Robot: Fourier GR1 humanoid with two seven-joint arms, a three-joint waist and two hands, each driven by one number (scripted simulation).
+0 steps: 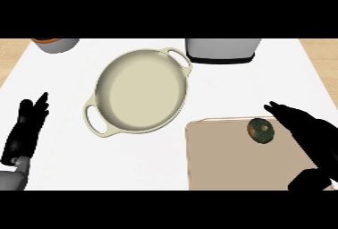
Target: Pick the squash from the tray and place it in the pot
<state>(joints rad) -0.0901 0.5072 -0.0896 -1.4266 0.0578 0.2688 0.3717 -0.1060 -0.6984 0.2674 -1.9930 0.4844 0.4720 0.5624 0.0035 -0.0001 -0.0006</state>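
The right hand (309,134) is closest, at the bottom right of the view. It is black. Its fingers (280,112) are straight and wide open, and they point up and to the left. They hold nothing. The thumb sticks out low down, away from the fingers.

The biggest thing is the white counter (69,74). Everything sits on it.

Next is the pot (113,74). It is round and cream, with a handle on two sides. It sits in the middle of the counter and there is nothing inside it.

The tray (224,161) is flat and tan. It lies at the bottom right, just below and to the right of the pot. The right hand is over its right side.

A grey container (221,48) with a dark bottom stands at the top, just behind the pot.

The left hand (25,129) is at the left edge of the view. It rests with its fingers straight and pointing up. It holds nothing too.

A small grey cup (56,44) is in the top left corner.

The squash (261,131) is the smallest. It is round and dark green. It sits on the top right part of the tray, right beside the right hand's fingers. I cannot tell if they touch it.
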